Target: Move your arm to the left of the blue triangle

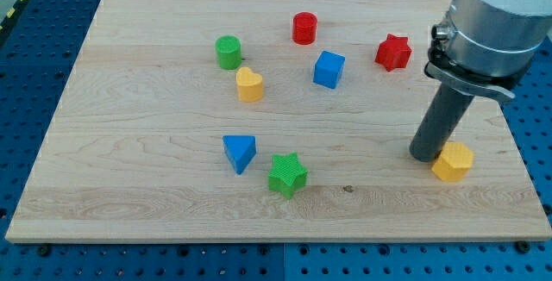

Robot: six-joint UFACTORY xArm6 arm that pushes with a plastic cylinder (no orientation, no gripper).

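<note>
The blue triangle lies on the wooden board left of centre, toward the view's bottom. A green star sits just right of it and slightly lower. My tip is the lower end of the dark rod at the view's right, far to the right of the blue triangle. It stands right beside a yellow hexagon block, touching or nearly touching its left side.
A green cylinder and a yellow heart block sit above the triangle. A red cylinder, a blue cube and a red star lie toward the view's top.
</note>
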